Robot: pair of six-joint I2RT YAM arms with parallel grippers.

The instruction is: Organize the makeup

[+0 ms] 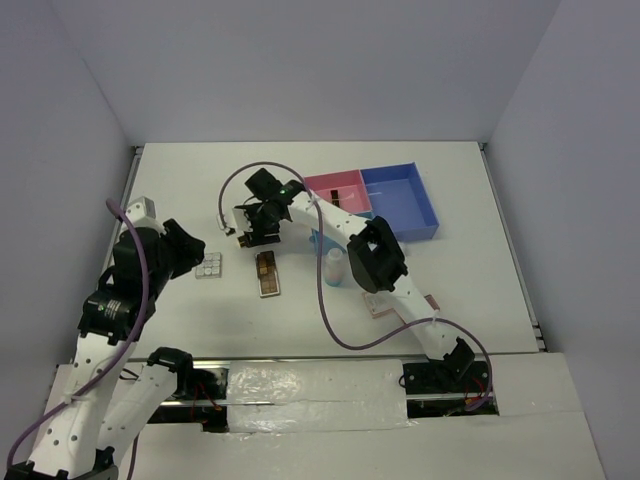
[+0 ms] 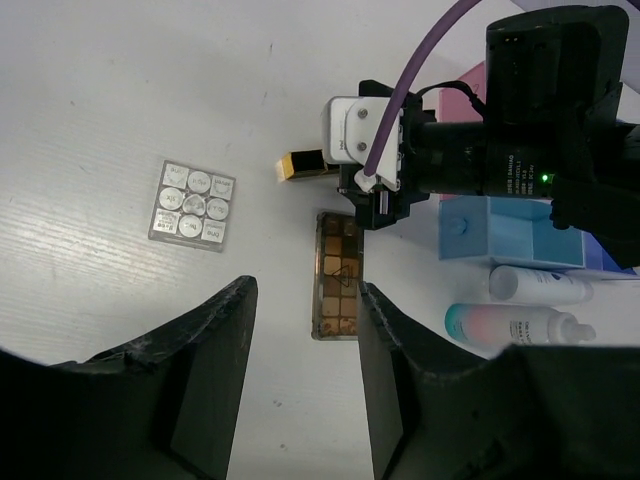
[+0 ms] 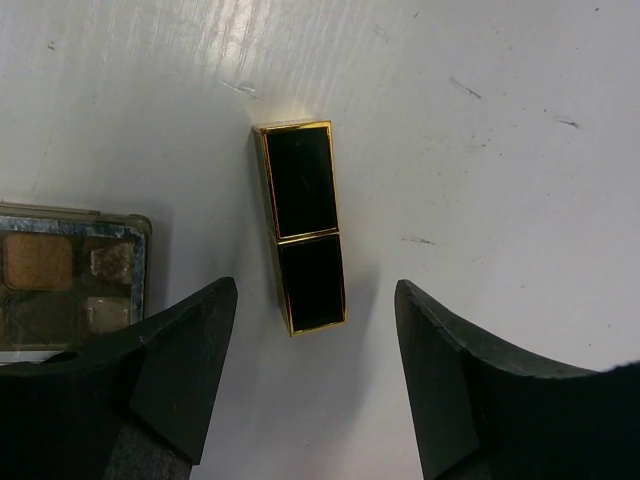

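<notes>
A black-gold rectangular piece (image 3: pixel 305 225) lies flat on the white table, its near end between my right gripper's (image 3: pixel 315 292) open jaws, untouched. From above, the right gripper (image 1: pixel 246 236) hovers over that piece (image 1: pixel 232 232). The long brown palette (image 1: pixel 267 273) lies just in front of it and shows in the left wrist view (image 2: pixel 338 275) and the right wrist view (image 3: pixel 70 280). The white grid palette (image 1: pixel 208 265) lies by my left gripper (image 1: pixel 197 256), which is open and empty (image 2: pixel 305 290). Two whitish bottles (image 1: pixel 335 268) stand near the tray.
The pink-and-blue compartment tray (image 1: pixel 425 215) stands at the back right, with a dark piece (image 1: pixel 338 197) in its pink half. A pink square compact (image 1: pixel 378 305) lies near the right arm's base. The right arm's cable loops over the table's middle.
</notes>
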